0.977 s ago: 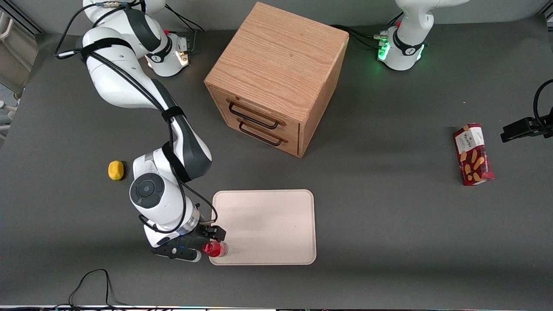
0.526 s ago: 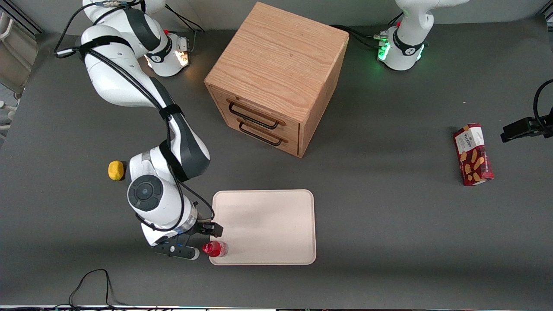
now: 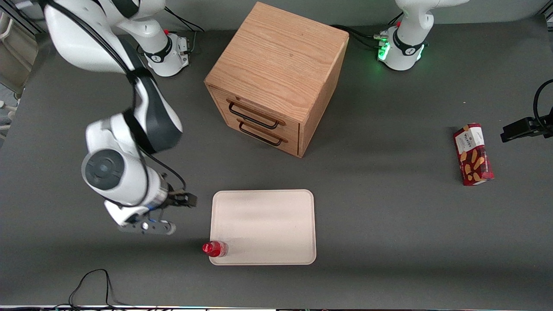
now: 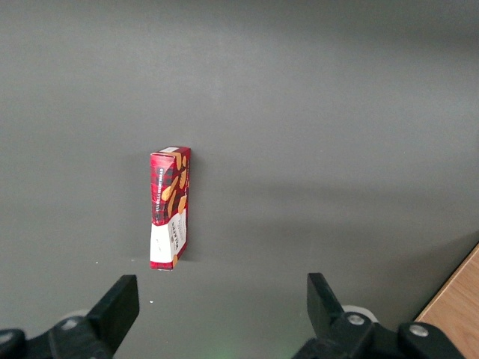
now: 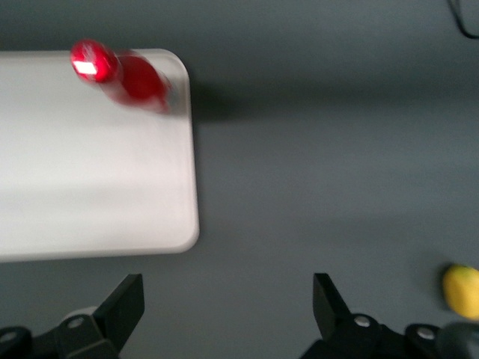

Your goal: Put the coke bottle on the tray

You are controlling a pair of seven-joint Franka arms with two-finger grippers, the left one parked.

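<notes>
The coke bottle [image 3: 214, 249], red with a red cap, stands upright on the cream-white tray [image 3: 263, 224], at the tray corner nearest the front camera toward the working arm's end. My right gripper [image 3: 180, 214] is open and empty, raised above the bare table beside the tray, apart from the bottle and farther from the front camera than it. The right wrist view shows the open gripper [image 5: 228, 307] over grey table, with the bottle [image 5: 120, 71] on the tray's [image 5: 90, 172] corner.
A wooden drawer cabinet [image 3: 276, 73] stands farther from the front camera than the tray. A red biscuit box [image 3: 473, 154] lies toward the parked arm's end, also in the left wrist view [image 4: 170, 207]. A yellow lemon [image 5: 462, 292] lies near the gripper.
My gripper has let go of the bottle and drawn up and away from the tray, toward the working arm's end. The bottle stays standing on the tray corner.
</notes>
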